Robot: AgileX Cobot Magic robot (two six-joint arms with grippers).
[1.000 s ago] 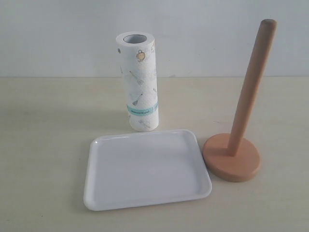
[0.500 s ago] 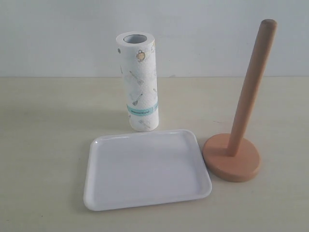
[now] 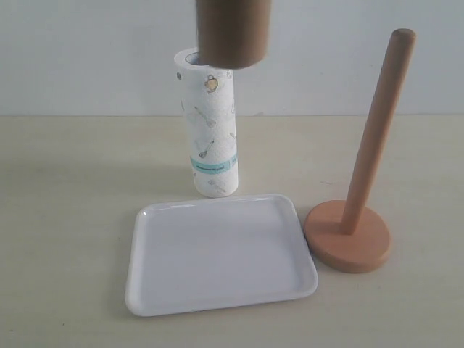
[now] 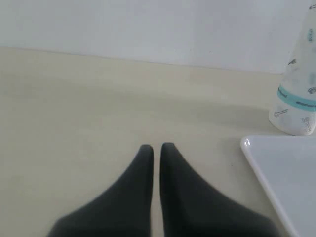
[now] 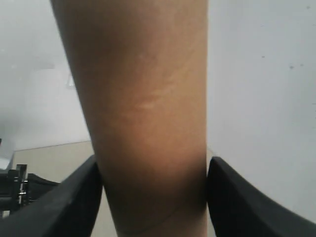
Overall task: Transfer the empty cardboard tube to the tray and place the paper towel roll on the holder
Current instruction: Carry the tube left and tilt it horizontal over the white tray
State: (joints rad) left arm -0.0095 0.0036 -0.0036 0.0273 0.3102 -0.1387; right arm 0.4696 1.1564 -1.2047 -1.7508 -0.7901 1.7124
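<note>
The lower end of the brown cardboard tube (image 3: 233, 30) hangs in from the top edge of the exterior view, in front of the top of the paper towel roll (image 3: 209, 123). In the right wrist view the tube (image 5: 143, 113) fills the middle, with my right gripper (image 5: 150, 197) shut on it, one black finger on each side. The roll stands upright behind the white tray (image 3: 221, 255). The wooden holder (image 3: 355, 225) stands bare to the right of the tray. My left gripper (image 4: 156, 148) is shut with nothing in it, low over the table left of the tray (image 4: 281, 173) and roll (image 4: 298, 98).
The beige table (image 3: 65, 217) ends at a pale wall (image 3: 87, 51) behind the roll. Neither arm shows in the exterior view. The other arm's dark gear shows at the edge of the right wrist view (image 5: 19, 190).
The cardboard tube has come into the exterior view from the top edge; it was out of view half a second ago. Roll, tray and holder have not moved.
</note>
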